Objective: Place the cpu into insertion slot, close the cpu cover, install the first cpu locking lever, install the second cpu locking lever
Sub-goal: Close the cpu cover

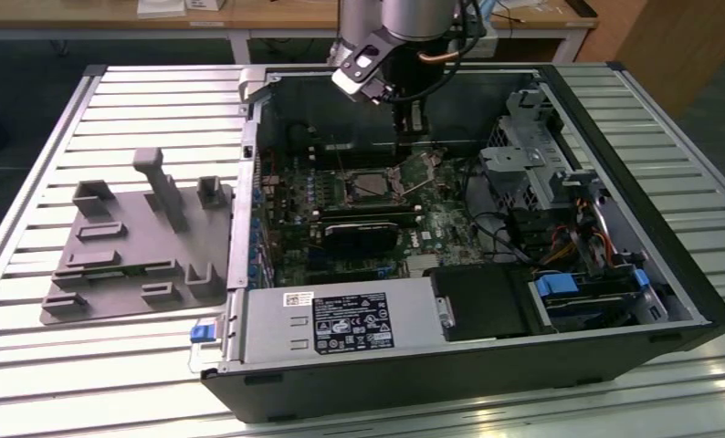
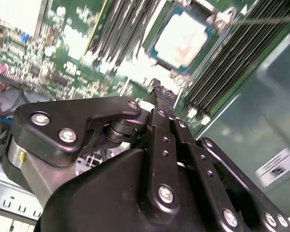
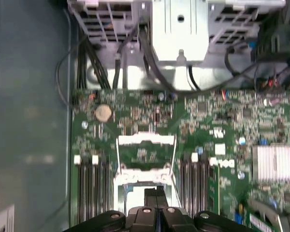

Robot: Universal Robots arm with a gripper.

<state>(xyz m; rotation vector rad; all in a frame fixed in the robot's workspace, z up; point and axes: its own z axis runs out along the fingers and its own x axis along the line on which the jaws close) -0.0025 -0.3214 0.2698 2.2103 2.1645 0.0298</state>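
Arm (image 1: 406, 14) vertical, jaws closed near cpu (image 2: 183, 38)

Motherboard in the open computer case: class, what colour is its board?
Green. The motherboard shows best in the first wrist view.

You see the cpu (image 2: 183, 38) with a dull, silver-grey metal top. Around it the motherboard (image 3: 208, 121) looks glossy green. Next to the cpu, the cpu cover (image 3: 145, 140) is bare bright metal. Near the cpu, the gripper (image 2: 162, 96) is matt black with shiny metal screws.
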